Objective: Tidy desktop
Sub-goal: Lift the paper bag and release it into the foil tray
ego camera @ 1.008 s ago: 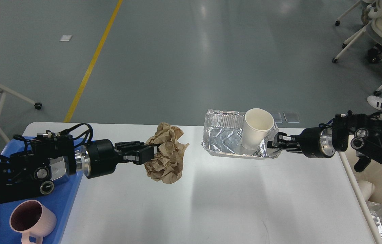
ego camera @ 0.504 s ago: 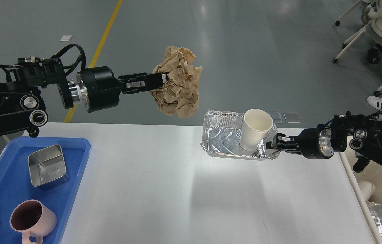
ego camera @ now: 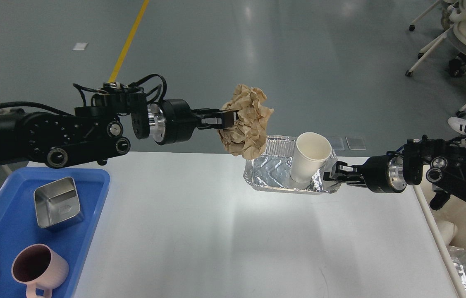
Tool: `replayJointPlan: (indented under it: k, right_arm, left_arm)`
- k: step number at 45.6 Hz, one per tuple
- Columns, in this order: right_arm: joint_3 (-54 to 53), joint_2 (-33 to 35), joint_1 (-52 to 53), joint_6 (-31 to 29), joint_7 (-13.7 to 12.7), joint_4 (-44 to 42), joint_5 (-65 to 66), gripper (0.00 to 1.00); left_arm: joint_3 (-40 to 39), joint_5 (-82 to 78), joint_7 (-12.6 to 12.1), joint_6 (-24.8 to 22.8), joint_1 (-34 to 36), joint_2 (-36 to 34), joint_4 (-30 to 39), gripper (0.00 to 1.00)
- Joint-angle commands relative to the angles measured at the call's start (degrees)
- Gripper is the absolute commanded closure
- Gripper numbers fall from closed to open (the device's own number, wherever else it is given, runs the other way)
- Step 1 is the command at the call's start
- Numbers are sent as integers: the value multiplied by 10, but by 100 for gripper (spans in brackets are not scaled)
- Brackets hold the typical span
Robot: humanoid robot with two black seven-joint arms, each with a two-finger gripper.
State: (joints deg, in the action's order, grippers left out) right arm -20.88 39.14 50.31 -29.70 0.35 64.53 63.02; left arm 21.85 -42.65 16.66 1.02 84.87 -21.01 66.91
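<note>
The desktop is a wide white tabletop. My left gripper is shut on a crumpled brown paper ball and holds it in the air above the left end of a foil tray. The foil tray sits at the desktop's far edge with a white paper cup leaning inside it. My right gripper is shut on the foil tray's right rim.
A blue plastic tray at the left holds a square metal tin and a pink mug. A cream-coloured bin stands off the right edge. Chairs stand on the floor beyond.
My left arm has carried the paper ball up off the desktop, then right and slightly down toward the foil tray. The right gripper has kept its hold; the tray shifted slightly.
</note>
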Motion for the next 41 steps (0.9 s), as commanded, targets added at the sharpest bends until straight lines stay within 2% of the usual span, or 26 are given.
replayJointPlan:
  k: [1, 6, 8, 14, 21, 28, 41]
  right_arm:
    - [0, 2, 0, 0, 0, 0, 0, 100]
    - [0, 3, 0, 0, 0, 0, 0, 100]
    - [0, 3, 0, 0, 0, 0, 0, 100]
    - [-1, 4, 0, 0, 0, 1, 0, 100]
    - [-6, 3, 0, 0, 0, 1, 0, 100]
    - [-6, 4, 0, 0, 0, 1, 0, 100]
    - [-7, 5, -1, 0, 0, 1, -3, 100]
  left_arm:
    - [-1, 0, 0, 2, -32, 53, -52, 94]
    - [-4, 0, -1, 7, -52, 80, -67, 92]
    - [-4, 0, -2, 8, -58, 89, -71, 86]
    - [-7, 0, -3, 28, -73, 97, -92, 37]
    - [-20, 0, -2, 37, -81, 97, -95, 15]
    - [-36, 0, -1, 36, -93, 101, -95, 7]
    - [-48, 7, -1, 39, -101, 120, -95, 4]
